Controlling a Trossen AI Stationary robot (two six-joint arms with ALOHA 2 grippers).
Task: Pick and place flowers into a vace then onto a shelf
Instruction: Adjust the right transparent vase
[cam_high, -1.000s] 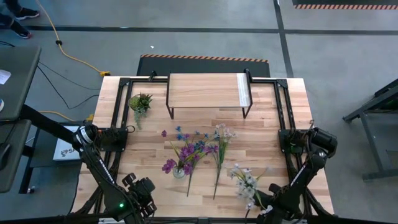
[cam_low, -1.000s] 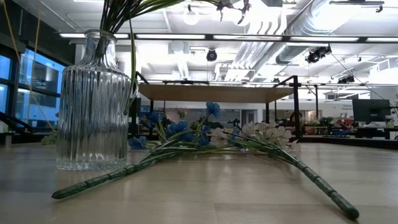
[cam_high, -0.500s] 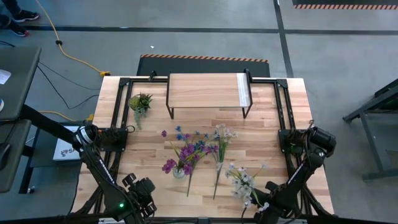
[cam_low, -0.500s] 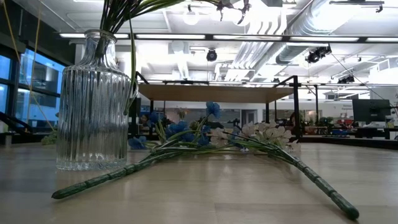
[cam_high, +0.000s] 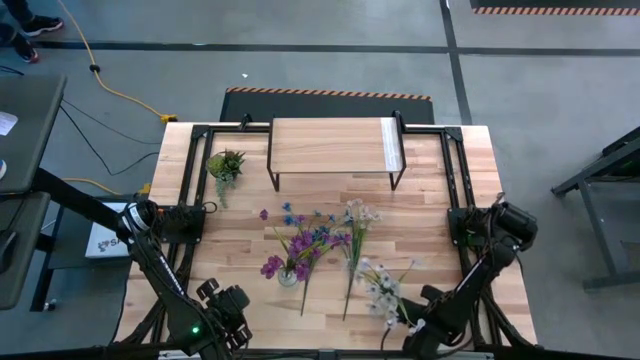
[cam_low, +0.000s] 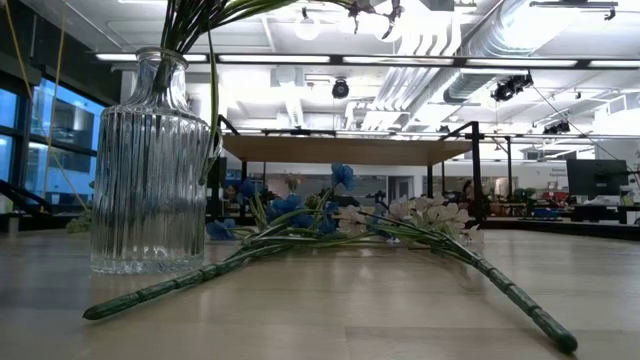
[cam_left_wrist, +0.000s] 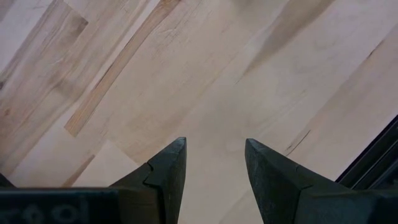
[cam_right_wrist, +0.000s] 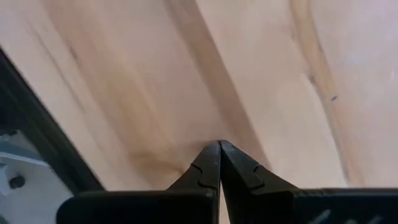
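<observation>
Plastic-stemmed white flowers (cam_high: 381, 288) look light and floppy; grasp mid-stem. Right pincer (cam_right_wrist: 219, 163) pinched on the white flowers' stem; left pincer (cam_left_wrist: 214, 171) parted, empty.

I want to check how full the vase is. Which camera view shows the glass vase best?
The low view: the ribbed glass vase stands close and upright, green stems rising from its neck. The high view shows only a small glimpse of it beneath purple blossoms. Both wrist views show bare tabletop and no vase.
</observation>
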